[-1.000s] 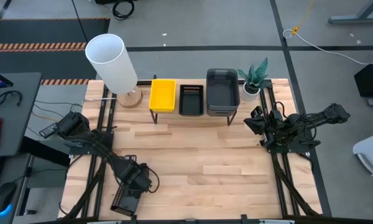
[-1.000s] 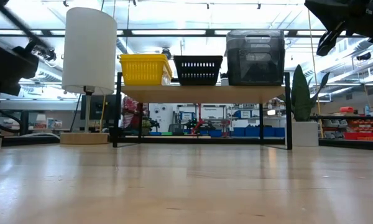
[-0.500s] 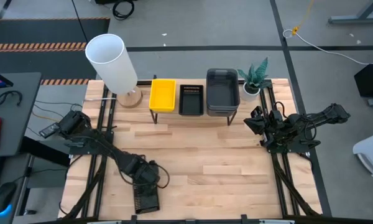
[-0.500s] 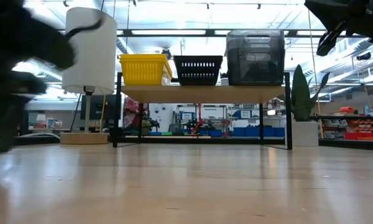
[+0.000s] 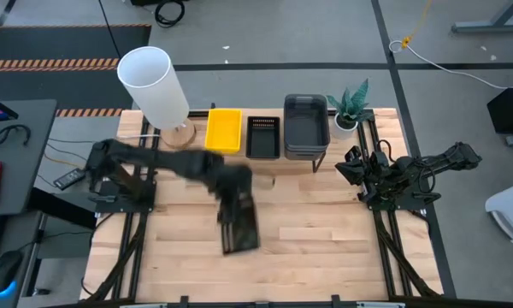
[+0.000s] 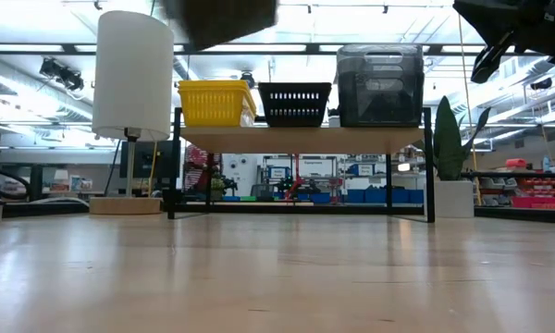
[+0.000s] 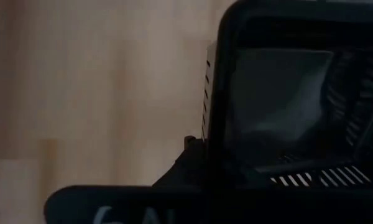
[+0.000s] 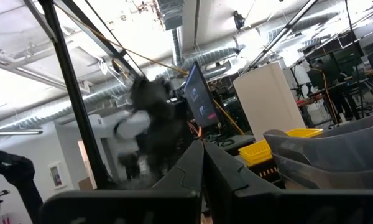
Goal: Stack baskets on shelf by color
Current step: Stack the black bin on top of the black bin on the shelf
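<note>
Carrying the small black slotted plastic basket (image 5: 238,226), your left gripper (image 5: 232,198) held it clamped above mid-table, the wooden-topped shelf (image 5: 265,162) ahead. You should have kept it level and aligned over the black basket (image 5: 263,137) there. Your right gripper (image 5: 356,168) waited aside; its fingers were shut.

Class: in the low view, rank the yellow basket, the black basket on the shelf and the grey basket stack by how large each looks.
1. Grey stack: tallest, and as wide as any.
2. Yellow basket and black basket: much alike in width, the yellow a shade taller, too close to rank. All three stand side by side on the shelf, so nearness hardly skews this.
</note>
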You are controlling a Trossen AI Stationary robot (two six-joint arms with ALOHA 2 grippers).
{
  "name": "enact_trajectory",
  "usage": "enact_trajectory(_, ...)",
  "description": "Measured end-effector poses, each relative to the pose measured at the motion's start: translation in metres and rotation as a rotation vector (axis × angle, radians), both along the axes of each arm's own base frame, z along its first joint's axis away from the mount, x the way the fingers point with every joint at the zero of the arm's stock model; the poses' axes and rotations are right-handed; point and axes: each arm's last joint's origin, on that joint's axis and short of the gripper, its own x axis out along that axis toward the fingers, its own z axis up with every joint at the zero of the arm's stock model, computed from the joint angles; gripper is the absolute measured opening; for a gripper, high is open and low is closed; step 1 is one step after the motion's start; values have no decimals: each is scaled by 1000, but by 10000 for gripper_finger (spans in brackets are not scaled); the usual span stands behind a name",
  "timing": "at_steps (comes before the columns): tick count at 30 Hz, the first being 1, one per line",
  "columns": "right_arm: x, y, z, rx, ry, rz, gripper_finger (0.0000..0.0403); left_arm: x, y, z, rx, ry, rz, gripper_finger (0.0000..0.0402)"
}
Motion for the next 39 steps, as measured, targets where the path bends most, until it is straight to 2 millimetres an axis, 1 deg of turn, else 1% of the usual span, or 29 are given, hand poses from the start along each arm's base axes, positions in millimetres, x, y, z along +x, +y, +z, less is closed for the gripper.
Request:
enact_trajectory(4, 0, 0, 0, 0, 0, 0, 16, 6, 49, 41, 45, -135, 65, 4)
enact_trajectory(7, 0, 0, 0, 0, -1, 0, 16, 5, 82, 65, 124, -220, 134, 3)
enact_trajectory(9, 0, 0, 0, 0, -1, 0, 16, 2, 103, 78, 181, -265, 170, 3)
enact_trajectory(11, 0, 0, 0, 1, -1, 0, 16, -2, 122, 86, 239, -286, 204, 3)
enact_trajectory(14, 0, 0, 0, 0, 0, 0, 16, -6, 148, 93, 309, -331, 236, 3)
enact_trajectory(18, 0, 0, 0, 0, 0, 0, 16, -11, 174, 96, 387, -365, 243, 3)
enact_trajectory(22, 0, 0, 0, 0, -1, 0, 16, -10, 192, 90, 445, -355, 218, 3)
enact_trajectory(27, 0, 0, 0, 0, 0, 0, 16, -5, 205, 79, 475, -312, 181, 3)
enact_trajectory(30, 0, 0, 0, 0, -1, 0, 16, 1, 209, 69, 496, -276, 132, 2)
enact_trajectory(34, 0, 0, 0, 0, -1, 0, 16, 8, 210, 61, 554, -241, 72, 2)
enact_trajectory(39, 0, 0, 0, 0, -1, 0, 16, 8, 212, 61, 625, -226, 67, 2)
